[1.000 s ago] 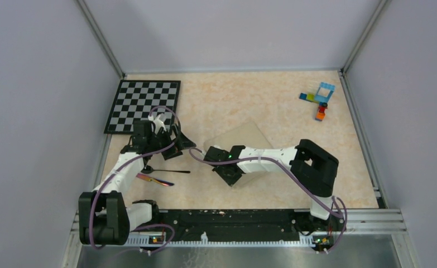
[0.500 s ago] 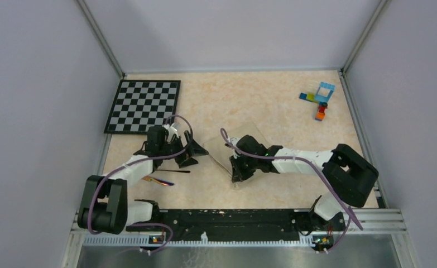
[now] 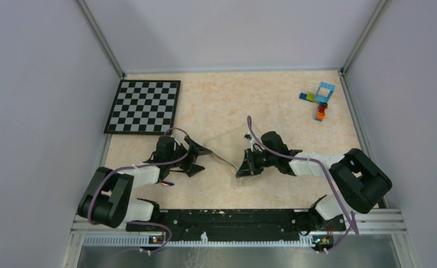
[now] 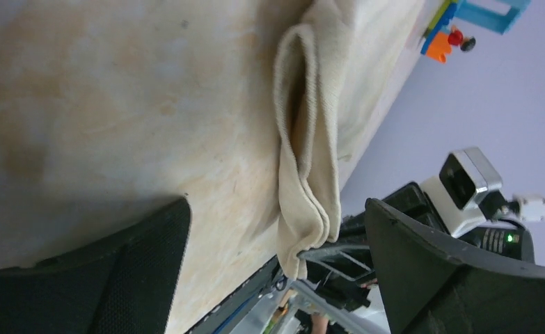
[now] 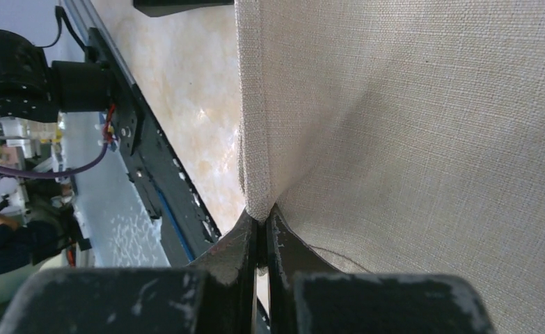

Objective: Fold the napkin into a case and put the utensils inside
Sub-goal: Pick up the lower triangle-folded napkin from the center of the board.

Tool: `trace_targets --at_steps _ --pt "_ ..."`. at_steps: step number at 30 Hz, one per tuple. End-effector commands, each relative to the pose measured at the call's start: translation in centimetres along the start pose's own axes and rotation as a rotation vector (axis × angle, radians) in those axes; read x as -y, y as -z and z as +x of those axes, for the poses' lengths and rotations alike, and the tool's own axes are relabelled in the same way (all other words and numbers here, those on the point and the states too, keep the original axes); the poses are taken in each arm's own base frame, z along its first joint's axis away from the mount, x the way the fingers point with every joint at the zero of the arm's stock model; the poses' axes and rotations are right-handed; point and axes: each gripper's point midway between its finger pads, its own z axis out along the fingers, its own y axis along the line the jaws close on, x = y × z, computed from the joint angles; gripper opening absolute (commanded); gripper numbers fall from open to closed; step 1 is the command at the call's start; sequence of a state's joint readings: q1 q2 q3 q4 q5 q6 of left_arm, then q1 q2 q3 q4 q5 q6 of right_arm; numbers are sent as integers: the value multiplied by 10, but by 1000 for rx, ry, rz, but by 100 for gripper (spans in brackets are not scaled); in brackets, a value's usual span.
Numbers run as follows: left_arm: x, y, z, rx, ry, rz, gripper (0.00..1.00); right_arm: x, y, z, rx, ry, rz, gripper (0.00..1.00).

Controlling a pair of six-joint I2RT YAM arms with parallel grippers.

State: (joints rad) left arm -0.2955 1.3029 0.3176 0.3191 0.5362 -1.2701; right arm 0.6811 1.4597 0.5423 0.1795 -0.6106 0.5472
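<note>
Napkin (image 5: 408, 104) corner is pinched in my clenched right tool (image 5: 261, 221); my left tool (image 4: 275, 236) stands released, facing the folded edge over the surface (image 4: 81, 104).

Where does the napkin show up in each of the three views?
Top external: napkin near the centre of the frame.
Left wrist: napkin mid-frame, doubled over.
Right wrist: napkin fills the right side.
Shared landmark: the right end effector pinching its corner.
</note>
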Motion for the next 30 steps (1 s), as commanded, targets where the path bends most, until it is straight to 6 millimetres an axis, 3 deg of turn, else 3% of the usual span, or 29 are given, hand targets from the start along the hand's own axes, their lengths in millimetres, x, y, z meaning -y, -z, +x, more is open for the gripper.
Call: trace_targets --at_steps 1,15,18,21,25,30 --pt "11 -19 -14 54 75 20 98 -23 9 -21 77 52 -125 0" --pt "-7 -52 -57 257 21 -120 57 -19 16 -21 93 68 -149 0" --pt "-4 -61 -58 239 19 -107 54 -19 15 -19 86 68 -155 0" --pt "-3 -67 -58 218 0 -117 45 -17 14 -17 81 66 -156 0" --pt "-3 -59 -68 257 -81 -202 33 -16 12 -11 55 45 -168 0" --pt "-4 -34 -85 334 -210 -369 15 -17 4 10 -32 -12 -208 0"
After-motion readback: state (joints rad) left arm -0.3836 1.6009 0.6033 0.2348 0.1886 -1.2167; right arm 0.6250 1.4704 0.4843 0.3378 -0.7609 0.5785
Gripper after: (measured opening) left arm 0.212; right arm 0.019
